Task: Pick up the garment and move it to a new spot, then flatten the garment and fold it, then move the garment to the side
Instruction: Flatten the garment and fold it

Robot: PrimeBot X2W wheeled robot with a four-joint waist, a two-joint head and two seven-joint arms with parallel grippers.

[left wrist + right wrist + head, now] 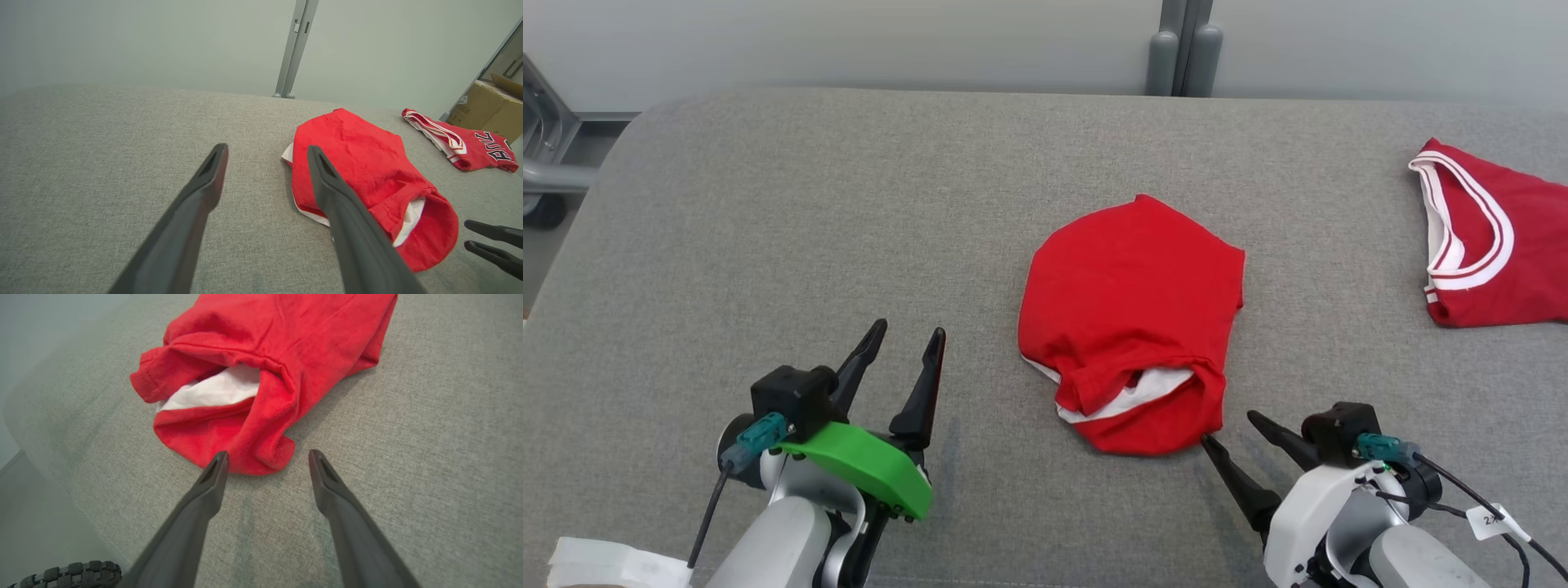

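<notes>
Garment (1131,310) sits bunched on grey cushion (768,204); soft, light, will likely flop. Left gripper (909,328) spread, empty, apart from it. Right gripper (1227,428) spread, empty, just beside near hem. Best pinch: that thick hem.

Jaws spread wide, nothing held.
The left gripper (909,329) stands well left of the red garment (1131,302); the right gripper (1229,429) sits just beside its near edge.
</notes>
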